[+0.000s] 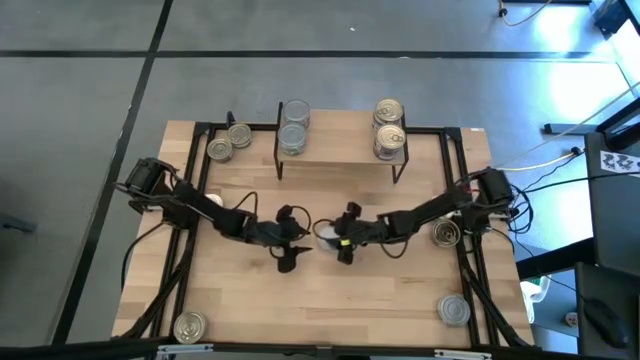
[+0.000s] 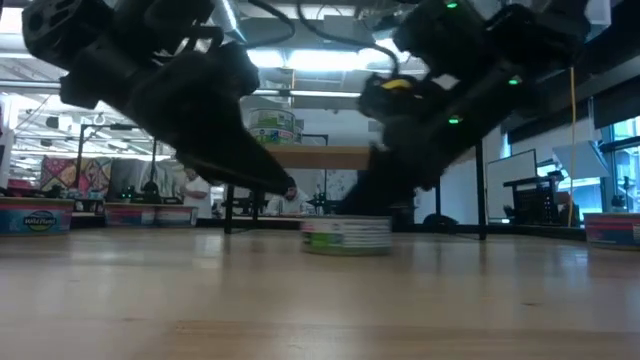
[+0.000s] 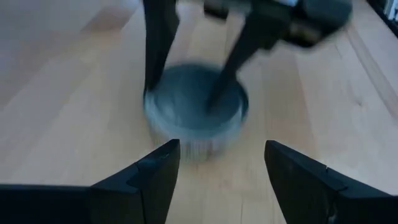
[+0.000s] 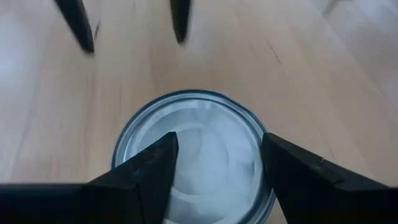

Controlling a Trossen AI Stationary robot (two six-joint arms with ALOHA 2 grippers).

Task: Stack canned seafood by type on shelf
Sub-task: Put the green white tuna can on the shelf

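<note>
While a silver-topped tin [image 1: 327, 234] sits flat on the table [image 1: 400, 300] at mid-board, both arms converge on it: the right gripper [image 1: 343, 240] is at the tin, its fingers parted and straddling the lid, but whether it is about to grasp it, already grips it or has just set it down, and whether the pads touch the wall, cannot be told. The left gripper [image 1: 292, 243] waits just beside the tin at its nine o'clock, spread wide and holding nothing, perhaps for a handover.

On the shelf [image 1: 340, 150] at twelve o'clock, silver tins [image 1: 293, 127] are stacked at one end and gold tins [image 1: 389, 128] at the other, sorted by type. Loose tins remain near the table's edges: two [image 1: 230, 142] at ten o'clock, one [image 1: 446, 233] at three, one [image 1: 454, 309] at five, one [image 1: 190, 326] at seven.

From overhead the tin is half hidden by the arms; the right wrist view shows its pale lid [image 4: 194, 163] between that arm's fingers [image 4: 146, 177]. The low view alone shows the tin's green-and-white label [image 2: 346, 235] and its base resting on the wood.
</note>
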